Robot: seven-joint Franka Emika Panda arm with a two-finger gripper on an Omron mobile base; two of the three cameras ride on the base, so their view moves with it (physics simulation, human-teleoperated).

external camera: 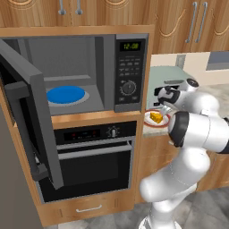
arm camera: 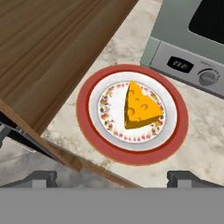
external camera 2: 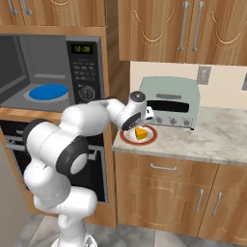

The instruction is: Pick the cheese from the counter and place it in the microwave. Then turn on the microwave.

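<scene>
- The robot's white arm reached over the near corner of the worktop (external camera 2: 212,137), a pale marbled stone surface above wooden drawers.
- The gripper (arm camera: 112,177) hung above a plate (arm camera: 87,114), its two dark fingertips (arm camera: 41,178) spread wide apart and pinching nothing.
- The cheese (arm camera: 140,106), a small yellow-orange wedge with holes, lay on the plate directly beneath the gripper, between the lines of the two fingertips and clear of both.
- The plate was round, with a red rim and a white centre ringed by a flowered pattern; the wedge sat slightly off its middle.
- The plate stood at the end of the worktop, next to the wooden side panel of the tall cabinet.
- Just beyond the plate from the gripper stood a pale-green toaster oven (external camera 2: 171,101), with a small display and a round knob on its front strip.
- The microwave (external camera: 129,71) sat in the tall cabinet, off to the gripper's side and a little higher than it; its door (external camera: 31,112) stood swung wide open.
- A blue round dish (external camera: 65,94) lay on the floor of the microwave's chamber.
- The microwave's control panel showed a green digital display, rows of buttons and a round knob.
- Below the microwave was a black oven (external camera: 96,156) with a horizontal handle, its door closed.
- Wooden wall cupboards (external camera 2: 183,29) with metal handles hung above the worktop.
</scene>
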